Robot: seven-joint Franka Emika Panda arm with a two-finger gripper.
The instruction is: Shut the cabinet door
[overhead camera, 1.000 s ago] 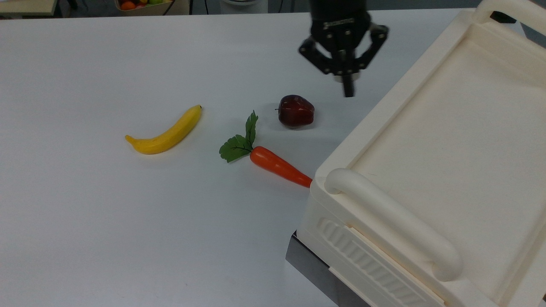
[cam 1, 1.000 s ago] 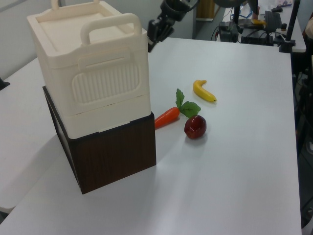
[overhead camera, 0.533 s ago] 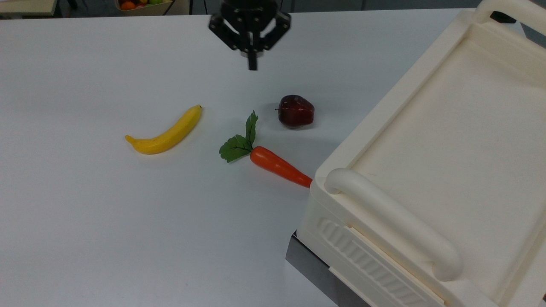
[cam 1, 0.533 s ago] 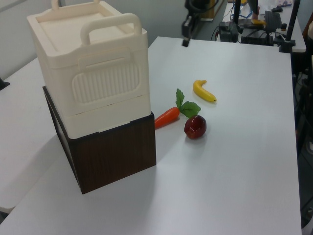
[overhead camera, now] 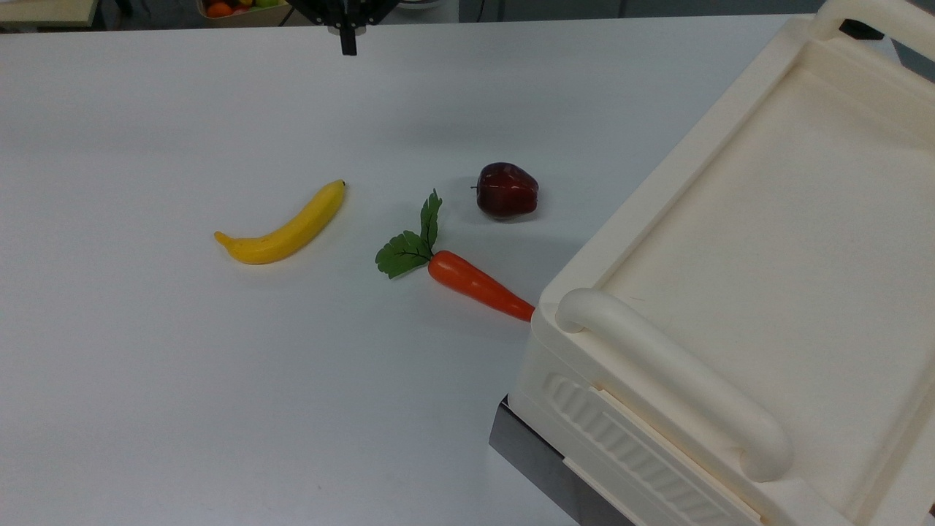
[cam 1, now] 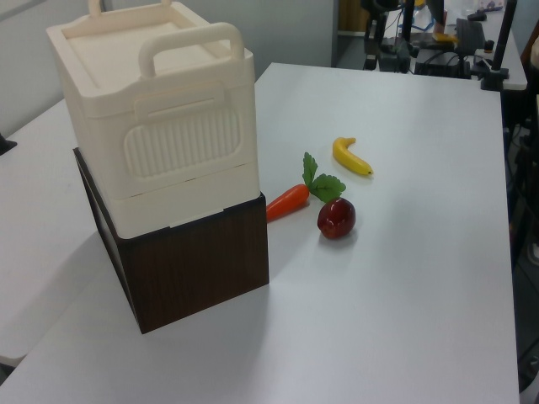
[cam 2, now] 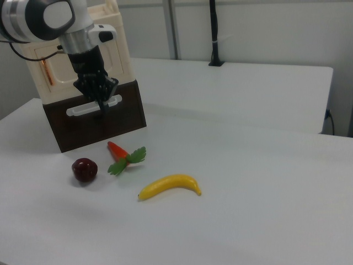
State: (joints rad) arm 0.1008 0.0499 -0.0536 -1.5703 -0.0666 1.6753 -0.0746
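Observation:
The cabinet (overhead camera: 767, 241) is a big cream-white box with a recessed tray top and thick bar handles, at the top view's right. It sits on a dark brown base (cam 1: 198, 269). In the right view the cabinet door (cam 2: 54, 74) lies flat against the cabinet's face, its copper strip (cam 2: 47, 72) at the left edge, partly hidden by my arm. My gripper (overhead camera: 348, 45) hangs shut and holds nothing at the table's far edge, well to the top view's left of the cabinet. In the right view the gripper (cam 2: 102, 105) points down in front of the base.
On the white table (overhead camera: 182, 380) lie a yellow banana (overhead camera: 285, 228), an orange carrot with green leaves (overhead camera: 475, 283) whose tip reaches the cabinet's corner, and a dark red apple (overhead camera: 507, 191). The base has a white bar handle (cam 2: 83, 109).
My shut gripper has swung from beside the cabinet's far side towards the top view's left and far edge. The fruits and the cabinet have not moved.

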